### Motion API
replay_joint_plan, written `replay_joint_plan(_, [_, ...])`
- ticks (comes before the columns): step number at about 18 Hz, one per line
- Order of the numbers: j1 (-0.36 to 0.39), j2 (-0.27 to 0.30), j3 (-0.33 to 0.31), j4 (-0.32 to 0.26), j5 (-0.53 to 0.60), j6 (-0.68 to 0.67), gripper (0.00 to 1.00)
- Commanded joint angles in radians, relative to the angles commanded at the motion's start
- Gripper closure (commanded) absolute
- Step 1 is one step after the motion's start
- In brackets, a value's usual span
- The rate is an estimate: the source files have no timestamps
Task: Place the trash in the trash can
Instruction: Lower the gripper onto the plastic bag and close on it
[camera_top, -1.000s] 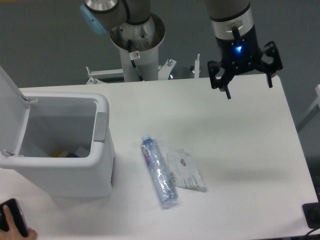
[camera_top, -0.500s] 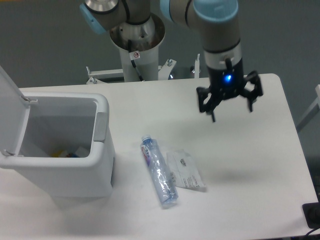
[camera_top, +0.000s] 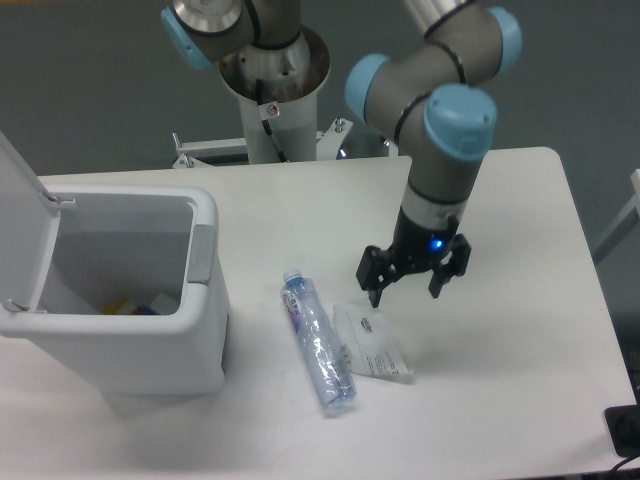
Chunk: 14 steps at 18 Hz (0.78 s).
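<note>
Here the gripper (camera_top: 414, 280) hangs spread and empty above the wrapper (camera_top: 372, 342), presumably lining up a grab.

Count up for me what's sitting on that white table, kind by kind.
Crushed plastic bottle: 1
Clear wrapper: 1
White trash can: 1
Total: 3

Bottle (camera_top: 318, 345), wrapper (camera_top: 374, 342): clear glossy plastic; bin (camera_top: 205, 330): smooth white plastic.
</note>
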Motion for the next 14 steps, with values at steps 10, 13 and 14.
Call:
replay_joint_plan(10, [-0.025, -0.054, -0.041, 0.072, 0.086, -0.025, 0.07])
replay_joint_plan(13, [-0.029, -0.054, -0.046, 0.074, 0.086, -0.043, 0.54])
replay_joint_plan(14, [-0.029, -0.051, -0.051, 0.074, 0.086, -0.057, 0.73])
